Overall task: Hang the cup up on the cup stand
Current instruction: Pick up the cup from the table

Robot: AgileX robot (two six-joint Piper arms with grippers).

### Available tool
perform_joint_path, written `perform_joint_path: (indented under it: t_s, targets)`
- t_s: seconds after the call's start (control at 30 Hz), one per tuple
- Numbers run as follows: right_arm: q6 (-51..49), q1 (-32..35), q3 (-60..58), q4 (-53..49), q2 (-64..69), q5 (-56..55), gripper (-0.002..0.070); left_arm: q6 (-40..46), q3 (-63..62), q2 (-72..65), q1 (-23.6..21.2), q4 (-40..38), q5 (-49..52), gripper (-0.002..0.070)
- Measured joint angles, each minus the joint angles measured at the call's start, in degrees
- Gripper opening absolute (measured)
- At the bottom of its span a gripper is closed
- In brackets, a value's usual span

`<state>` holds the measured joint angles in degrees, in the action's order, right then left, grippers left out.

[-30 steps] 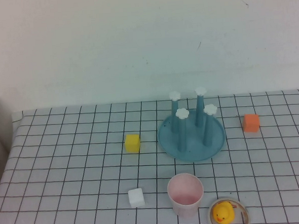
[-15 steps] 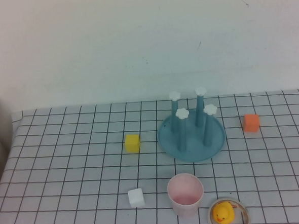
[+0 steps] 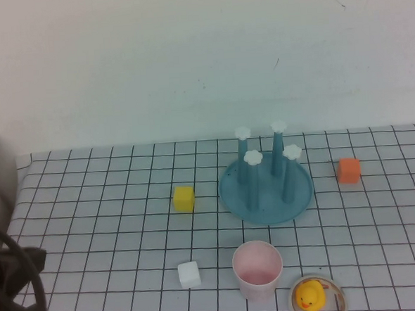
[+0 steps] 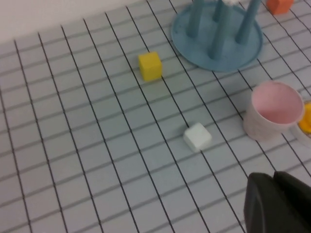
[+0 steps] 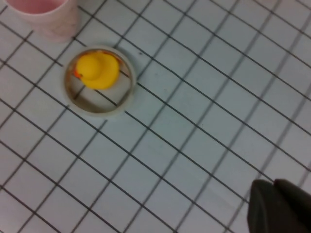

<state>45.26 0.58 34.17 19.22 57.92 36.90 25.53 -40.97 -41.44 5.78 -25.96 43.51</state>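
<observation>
Two grippers show only as dark tips. The left gripper (image 4: 277, 204) hovers over the table's left edge, its opening impossible to tell; the cup (image 3: 257, 268) stands upright at its 3 o'clock, well apart. The cup stand (image 3: 266, 191) sits at the cup's 12 o'clock. The right gripper (image 5: 282, 206) hovers apart from the duck ring (image 5: 98, 80).

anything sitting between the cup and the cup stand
Nothing visible does: bare grid table separates the cup from the cup stand. Left gripper is near the table's left edge; right gripper hovers beyond the duck ring.
</observation>
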Motion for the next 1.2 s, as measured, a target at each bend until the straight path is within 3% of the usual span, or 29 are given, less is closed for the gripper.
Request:
perform_joint_path:
  t_s: [0.13, 0.43, 0.6, 0.7, 0.8, 1.2]
  targets:
    - [6.54, -3.67, 4.29, 5.25, 9.09, -0.85, 0.0047, 1.83, 2.11, -0.13, 0.0, -0.81, -6.78, -0.0001]
    - [10.53, -23.29, 20.18, 4.42, 33.63, -2.65, 0.0085, 2.89, 13.04, -0.22, 0.0, -3.36, -21.79, -0.0001]
    - [8.41, -30.48, 32.16, 3.64, 45.76, -2.72, 0.0222, 2.89, 13.3, -0.22, 0.0, -4.82, -22.76, -0.0001]
    - [4.5, -31.56, 38.97, 3.64, 52.0, -2.28, 0.0342, 3.16, 13.3, -0.22, 0.0, -4.95, -23.11, -0.0001]
    - [0.69, -31.76, 44.91, 1.86, 58.43, -0.23, 0.0397, 3.94, 13.3, -0.22, 0.0, -4.95, -23.12, -0.0001]
    - [-3.98, -31.76, 50.5, -8.11, 69.27, -0.31, 0.0414, 4.16, 13.4, -0.22, 0.0, -6.74, -22.27, -0.0002]
